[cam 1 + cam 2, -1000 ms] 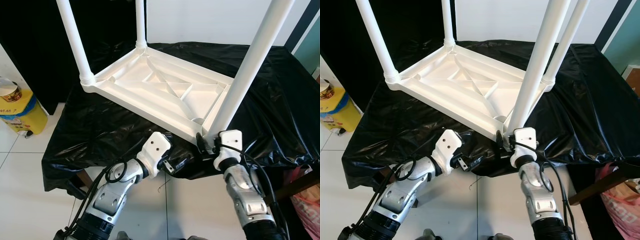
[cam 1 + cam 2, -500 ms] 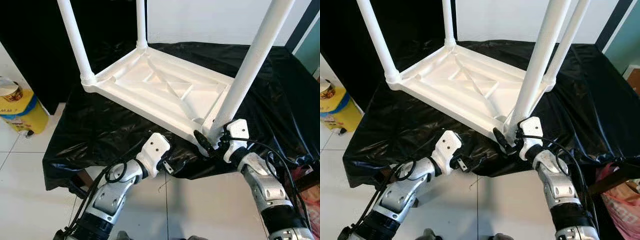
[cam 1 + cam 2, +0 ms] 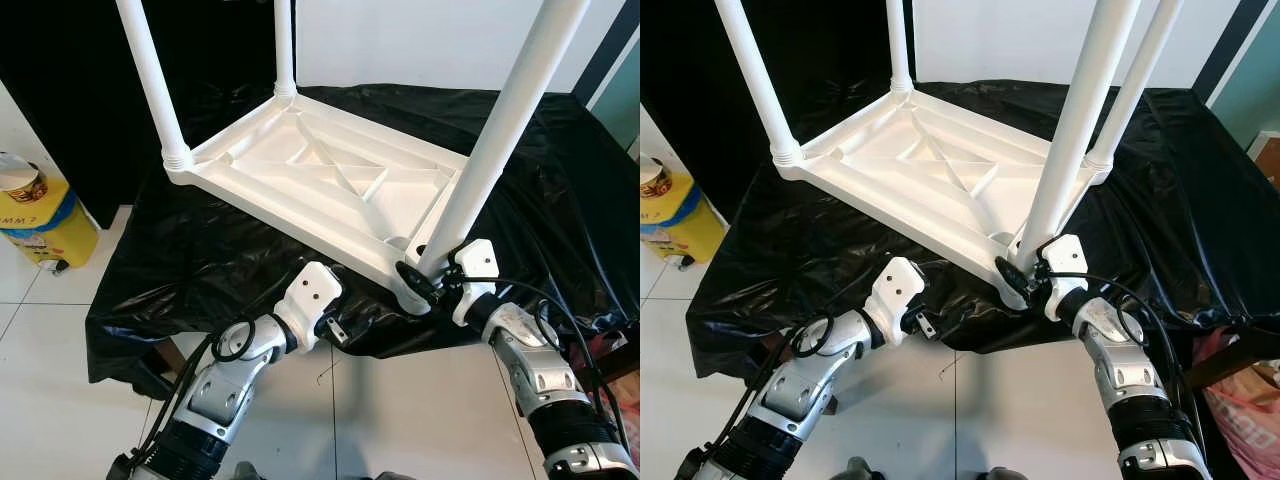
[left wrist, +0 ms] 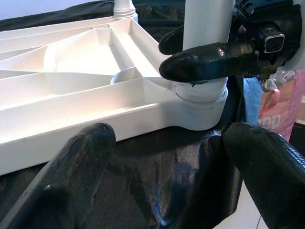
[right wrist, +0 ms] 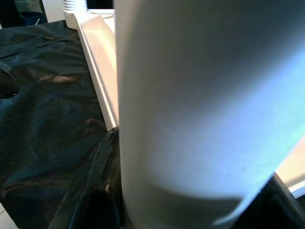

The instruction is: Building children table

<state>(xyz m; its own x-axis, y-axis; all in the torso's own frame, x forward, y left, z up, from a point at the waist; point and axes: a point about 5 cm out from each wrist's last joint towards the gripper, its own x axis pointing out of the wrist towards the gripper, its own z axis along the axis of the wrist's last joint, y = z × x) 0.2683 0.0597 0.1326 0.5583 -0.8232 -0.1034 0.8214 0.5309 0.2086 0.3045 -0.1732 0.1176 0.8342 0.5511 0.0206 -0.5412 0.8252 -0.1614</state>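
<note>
Table (image 3: 330,180) upturned at cloth (image 3: 200,255) edge; right claw (image 3: 422,283) clamps near leg (image 3: 490,150); left claw (image 3: 335,330) apart.

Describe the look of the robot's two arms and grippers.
Both arms are silver metal segments with ribbed black sleeves near the bottom of the head views and loose black cables looping alongside. Each wrist ends in a white angular housing with small dark holes. The left gripper and right gripper each carry two long, rounded, glossy black fingers.

Smooth white plastic table (image 3: 330,185) on glossy black sheeting (image 3: 200,250).
</note>
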